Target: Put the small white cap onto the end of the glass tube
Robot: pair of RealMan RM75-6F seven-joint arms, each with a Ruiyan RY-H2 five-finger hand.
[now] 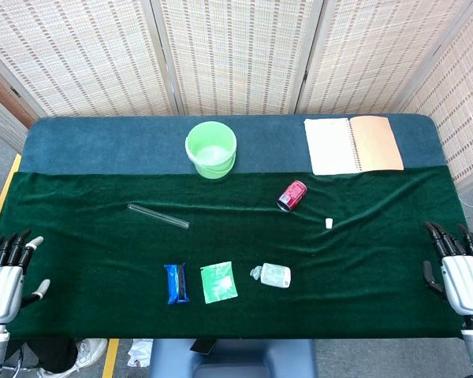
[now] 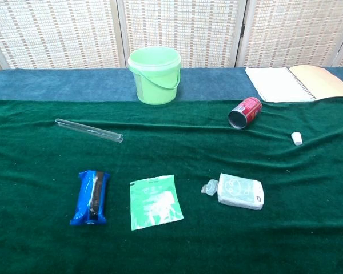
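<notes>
A clear glass tube lies on the green cloth, left of centre, slanting down to the right. The small white cap sits alone on the cloth at the right, well apart from the tube. My left hand hovers at the table's front left corner, fingers spread and holding nothing. At the front right edge my right hand is likewise open and empty. Neither hand shows in the chest view.
A green bucket stands at the back centre, an open notebook at the back right. A red can lies on its side near the cap. A blue packet, a green sachet and a white tissue pack lie along the front.
</notes>
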